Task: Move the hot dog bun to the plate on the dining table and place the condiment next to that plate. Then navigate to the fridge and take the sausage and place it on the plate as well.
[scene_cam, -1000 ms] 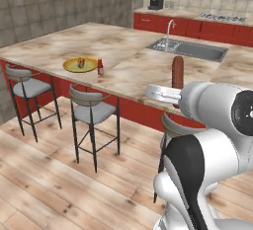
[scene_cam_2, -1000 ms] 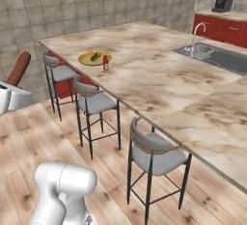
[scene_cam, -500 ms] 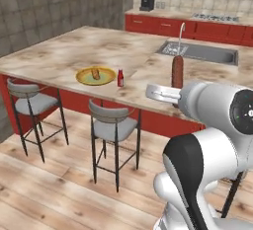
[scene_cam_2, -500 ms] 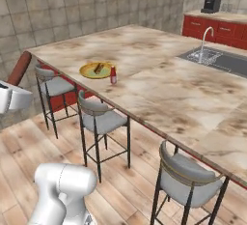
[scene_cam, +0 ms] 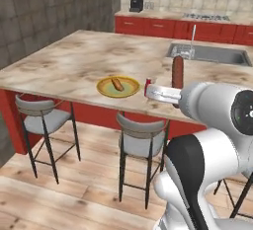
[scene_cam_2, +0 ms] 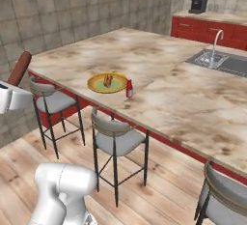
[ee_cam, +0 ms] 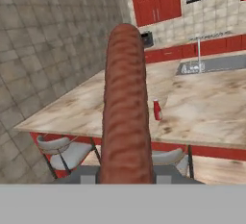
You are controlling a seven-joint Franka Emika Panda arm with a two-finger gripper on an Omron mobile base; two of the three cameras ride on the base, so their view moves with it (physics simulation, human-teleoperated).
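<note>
Sausage (ee_cam: pixel 124 107) is standing upright, its lower end pinched in the closed gripper (scene_cam: pixel 174 95), held in the air off the table's (scene_cam_2: pixel 193 98) near edge; the bun (scene_cam_2: pixel 108 80) is lying on the plate (scene_cam_2: pixel 94 85) on the table; the ketchup (scene_cam_2: pixel 129 88) is standing just beside that plate; stools (scene_cam_2: pixel 115 141) are sitting along the table's edge.

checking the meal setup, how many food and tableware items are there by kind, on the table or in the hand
bun: 1
sausage: 1, gripped in the hand
condiment bottle: 1
plate: 1
total: 4
</note>
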